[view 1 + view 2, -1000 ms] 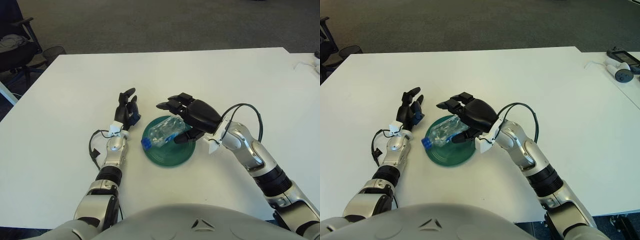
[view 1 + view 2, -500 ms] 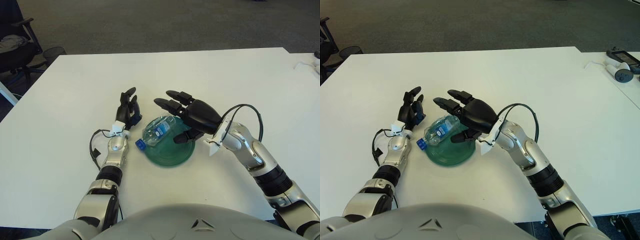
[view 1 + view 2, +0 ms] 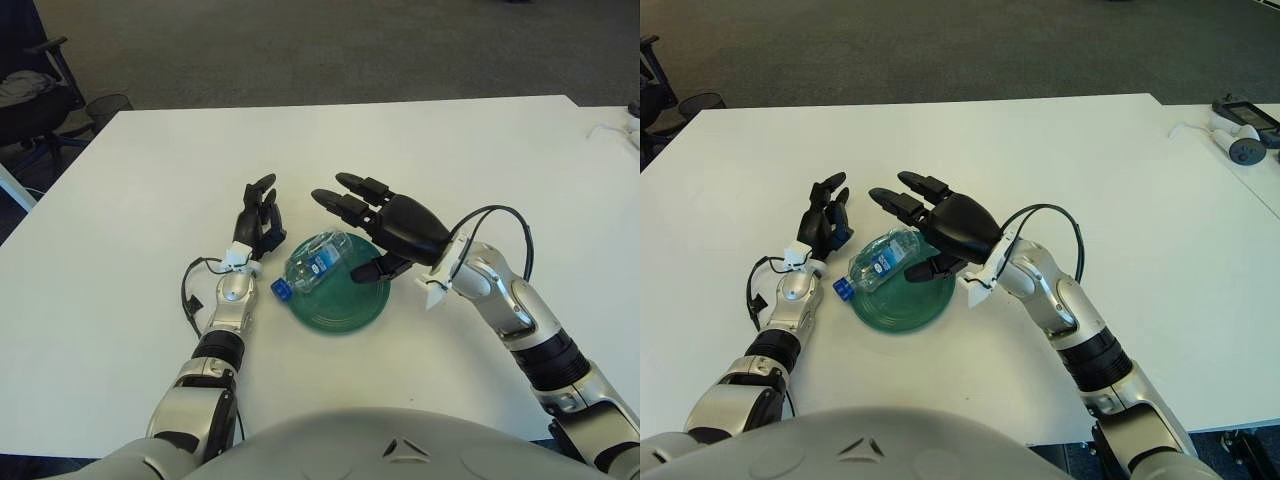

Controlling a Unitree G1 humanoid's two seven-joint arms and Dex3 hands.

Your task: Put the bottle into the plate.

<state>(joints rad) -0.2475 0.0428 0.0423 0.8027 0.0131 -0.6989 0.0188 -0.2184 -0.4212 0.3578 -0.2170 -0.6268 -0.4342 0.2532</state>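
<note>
A clear plastic bottle (image 3: pixel 315 262) with a blue cap (image 3: pixel 281 290) lies on its side across the left part of a green plate (image 3: pixel 345 310), its capped end sticking out over the plate's left rim. My right hand (image 3: pixel 375 225) hovers just above and to the right of the bottle, fingers spread and holding nothing. My left hand (image 3: pixel 256 220) shows just left of the plate, fingers relaxed and pointing up.
The white table (image 3: pixel 150 180) stretches all around the plate. An office chair (image 3: pixel 30 90) stands off the far left corner. A white device with a cable (image 3: pixel 1238 138) lies on a second table at the far right.
My right hand has let go of the bottle, spread its fingers and lifted slightly. The bottle rolled a little to the left, its cap now past the plate's rim.
</note>
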